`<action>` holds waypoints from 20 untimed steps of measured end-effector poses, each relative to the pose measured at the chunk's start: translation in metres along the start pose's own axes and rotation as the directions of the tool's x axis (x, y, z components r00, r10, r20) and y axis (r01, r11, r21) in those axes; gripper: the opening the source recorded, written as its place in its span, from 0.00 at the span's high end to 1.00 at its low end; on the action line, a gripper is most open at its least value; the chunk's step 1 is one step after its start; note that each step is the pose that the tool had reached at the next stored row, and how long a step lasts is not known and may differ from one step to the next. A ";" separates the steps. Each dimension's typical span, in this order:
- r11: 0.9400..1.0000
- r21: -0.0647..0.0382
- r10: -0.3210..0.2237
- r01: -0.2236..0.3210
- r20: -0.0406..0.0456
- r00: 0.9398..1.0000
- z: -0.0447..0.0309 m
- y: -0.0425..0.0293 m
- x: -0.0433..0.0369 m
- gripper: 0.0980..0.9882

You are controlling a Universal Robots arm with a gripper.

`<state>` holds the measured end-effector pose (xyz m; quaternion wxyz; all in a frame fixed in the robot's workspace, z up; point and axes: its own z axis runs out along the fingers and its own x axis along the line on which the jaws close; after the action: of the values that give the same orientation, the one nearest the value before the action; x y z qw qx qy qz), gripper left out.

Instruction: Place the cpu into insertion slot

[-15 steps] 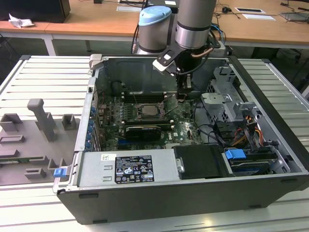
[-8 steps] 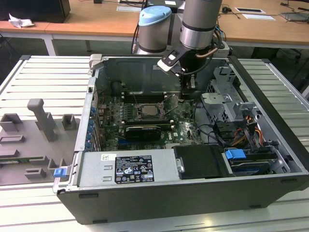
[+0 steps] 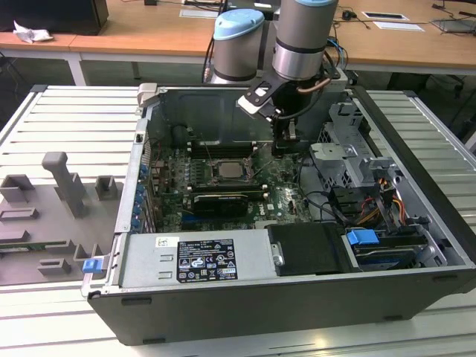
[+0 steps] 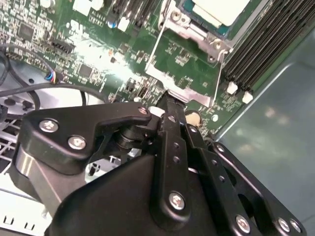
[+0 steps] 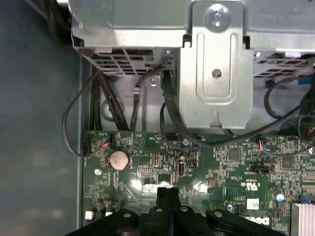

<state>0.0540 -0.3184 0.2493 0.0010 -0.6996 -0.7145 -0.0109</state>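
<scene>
1. The computer case (image 3: 223,297), boxy grey sheet metal with hard edges, is lying open on the slatted surface (image 3: 74,111).
2. The green motherboard (image 3: 286,195) is glinting with tiny parts. I judge I am doing best by staying level above it and off the black cables (image 5: 114,105).
3. My gripper (image 3: 286,145) is hovering, clenched on nothing, to the exterior view's right of the insertion slot (image 4: 189,29).
4. The cpu (image 4: 216,10), flat, square and matte silver, is sitting inside that thin-framed slot.
</scene>
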 end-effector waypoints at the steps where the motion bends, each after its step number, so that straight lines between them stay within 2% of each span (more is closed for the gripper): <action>1: 1.000 0.000 0.000 0.000 0.000 1.000 0.0001 -0.0011 0.0000 0.99; 5: 1.000 0.000 0.000 0.000 0.000 1.000 0.0003 -0.0051 0.0001 0.99; 20: 1.000 0.000 0.000 0.000 0.000 1.000 0.0010 -0.0114 0.0002 0.99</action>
<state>0.0427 -0.3184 0.2482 0.0010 -0.6995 -0.7145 -0.0109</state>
